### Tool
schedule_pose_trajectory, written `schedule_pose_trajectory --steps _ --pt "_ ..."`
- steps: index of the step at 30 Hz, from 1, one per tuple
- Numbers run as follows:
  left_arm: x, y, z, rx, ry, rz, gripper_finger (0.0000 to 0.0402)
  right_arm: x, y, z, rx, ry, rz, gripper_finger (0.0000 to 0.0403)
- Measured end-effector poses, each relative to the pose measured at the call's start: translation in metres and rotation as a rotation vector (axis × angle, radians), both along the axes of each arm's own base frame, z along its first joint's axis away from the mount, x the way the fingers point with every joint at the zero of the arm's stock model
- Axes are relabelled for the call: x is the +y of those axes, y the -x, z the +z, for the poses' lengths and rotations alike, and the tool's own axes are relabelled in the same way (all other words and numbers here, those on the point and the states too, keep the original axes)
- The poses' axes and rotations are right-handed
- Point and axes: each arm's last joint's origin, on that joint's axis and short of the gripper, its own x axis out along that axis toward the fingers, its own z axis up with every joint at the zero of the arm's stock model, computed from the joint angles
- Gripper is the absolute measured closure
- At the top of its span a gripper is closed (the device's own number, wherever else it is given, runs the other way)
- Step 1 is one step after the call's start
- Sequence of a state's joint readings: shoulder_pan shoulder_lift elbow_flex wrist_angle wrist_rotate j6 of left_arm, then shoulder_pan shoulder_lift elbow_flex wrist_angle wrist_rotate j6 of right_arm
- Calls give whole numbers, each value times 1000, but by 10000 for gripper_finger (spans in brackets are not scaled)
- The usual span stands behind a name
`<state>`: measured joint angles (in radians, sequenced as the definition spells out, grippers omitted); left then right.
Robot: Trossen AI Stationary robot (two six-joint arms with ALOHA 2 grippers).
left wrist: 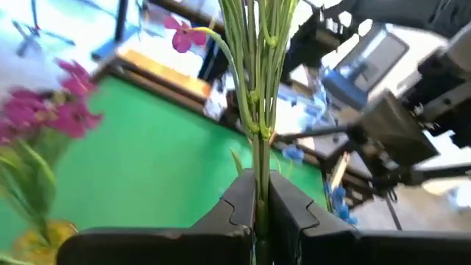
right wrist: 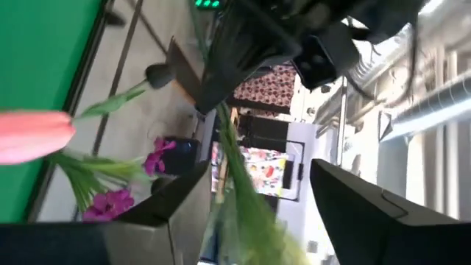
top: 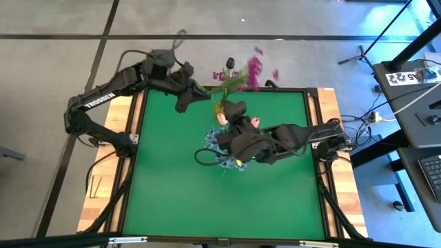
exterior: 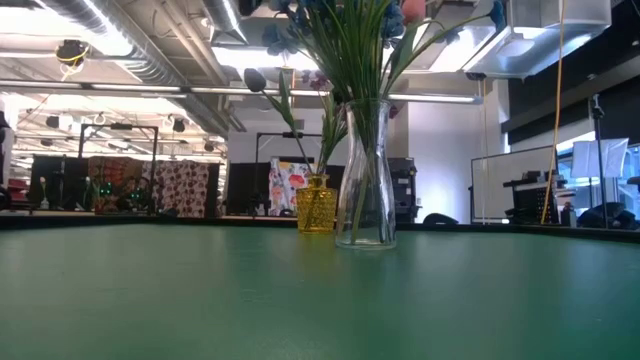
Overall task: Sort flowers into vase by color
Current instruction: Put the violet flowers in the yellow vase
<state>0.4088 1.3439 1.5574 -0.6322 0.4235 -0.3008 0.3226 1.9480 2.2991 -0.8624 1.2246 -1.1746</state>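
Note:
My left gripper (top: 195,94) is over the table's far edge, shut on a bundle of green stems (left wrist: 257,110) whose magenta blossoms (top: 255,67) reach beyond that edge. A yellow vase (exterior: 315,207) stands near the far edge and holds a dark tulip bud (exterior: 255,78) and magenta sprays (left wrist: 51,110). Nearer, a clear glass vase (exterior: 365,180) holds green stems with blue blossoms (top: 227,160) and pink tulip buds (top: 222,118). My right gripper (right wrist: 257,213) hovers open above the vases (top: 233,111). In its wrist view the left gripper's stems show between its fingers. I cannot tell whether they touch. My left gripper pinches several green stems together between its two fingers (left wrist: 239,202), at the lower part of the bundle (left wrist: 259,180). The fingers lie across the stems, coming from the table's left. The bundle is lifted clear of the table, and its blossom end points away from the gripper toward the right.
The green table top (top: 179,179) lies bare on the near and left sides. Wooden rails (top: 114,145) flank the table. The right arm (top: 289,138) stretches over the table's right half. Desks and cables (top: 406,110) lie beyond the right edge.

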Motion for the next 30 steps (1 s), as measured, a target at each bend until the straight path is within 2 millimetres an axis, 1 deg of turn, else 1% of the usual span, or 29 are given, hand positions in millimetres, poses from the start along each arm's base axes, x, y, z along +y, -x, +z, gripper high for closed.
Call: schedule_pose_trajectory --steps 2,6,9,11,13,16,18,20,22,25,27,30 --pt "3 7 9 -39 -19 25 391 4 6 12 -74 -37 6 170" --pt "7 24 23 -86 -76 80 391 10 22 28 -226 -140 26 169" --pt "3 44 37 -136 -152 143 391 8 38 38 -354 -276 38 171" --pt "-1 58 48 -189 -204 177 391 3 52 44 -422 -409 66 177" --pt "-7 69 55 -224 -233 187 391 -4 65 51 -483 -583 105 186" --pt "-15 82 63 -270 -270 191 391 -17 78 56 -522 -824 134 201" --pt "-20 87 65 -311 -288 194 391 -25 81 56 -530 -930 129 211" --pt "-24 92 64 -345 -304 204 391 -28 81 54 -523 -971 114 221" --pt "-27 98 59 -370 -317 210 391 -27 81 53 -521 -980 110 232" --pt "-29 102 42 -389 -324 212 391 -25 81 53 -504 -1006 129 250" --pt "-29 102 27 -394 -325 209 391 -25 81 52 -496 -1041 141 261" --pt "-31 103 9 -432 -325 180 391 -24 81 52 -486 -1087 160 274"
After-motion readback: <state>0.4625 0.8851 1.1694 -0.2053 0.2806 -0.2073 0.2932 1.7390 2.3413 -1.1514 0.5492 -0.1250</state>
